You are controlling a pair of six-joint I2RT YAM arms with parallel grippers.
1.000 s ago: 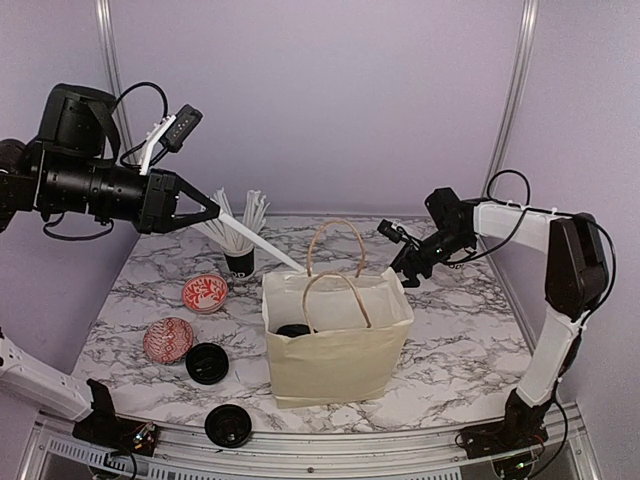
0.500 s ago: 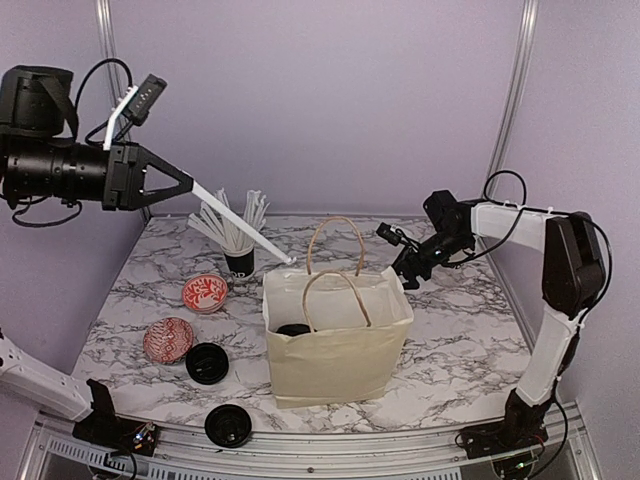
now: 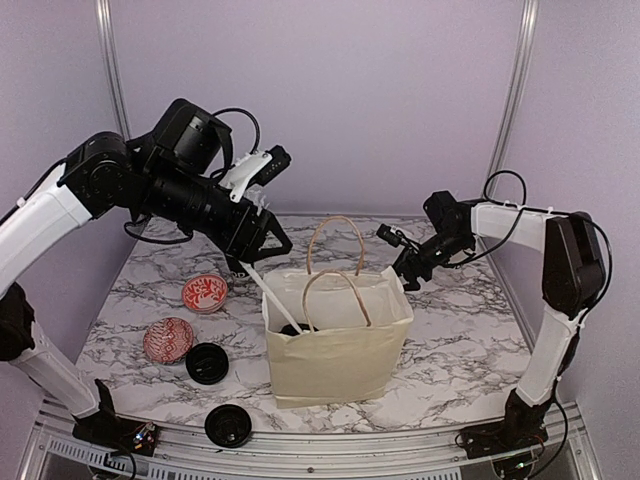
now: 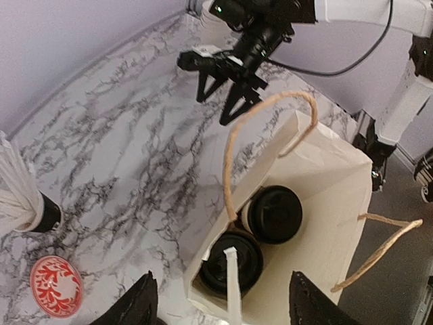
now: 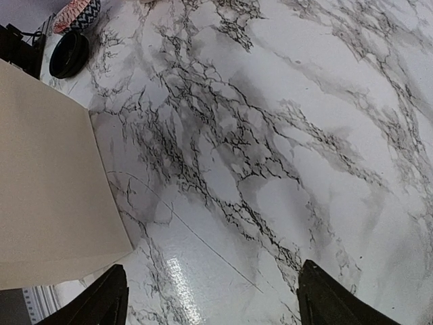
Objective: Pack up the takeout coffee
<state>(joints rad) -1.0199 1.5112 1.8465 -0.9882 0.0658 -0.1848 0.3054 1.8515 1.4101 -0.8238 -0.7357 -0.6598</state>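
Observation:
In the left wrist view two takeout coffee cups stand side by side inside the cream paper bag (image 4: 318, 183): one black lid (image 4: 274, 213) and a second (image 4: 230, 265) nearer the bag's corner. My left gripper (image 4: 223, 308) hovers open above the bag mouth. A thin white stick (image 4: 234, 288) hangs loose between its wide-apart fingers, its end over the nearer lid. From the top view the left gripper (image 3: 265, 256) is over the bag's (image 3: 340, 350) left rear corner, and the stick (image 3: 276, 302) slants into the bag. My right gripper (image 3: 404, 268) is open just behind the bag's right side, nothing in it.
Two red-patterned bowls (image 3: 205, 293) (image 3: 167, 340) and two loose black lids (image 3: 207, 363) (image 3: 228, 426) lie left of and in front of the bag. A black cup of white sticks (image 4: 27, 203) stands at the back left. The bag's rope handles (image 3: 335, 262) stand upright.
My left arm swung from high at the left down over the bag and its gripper opened, letting go of the white stick. The right arm stayed still.

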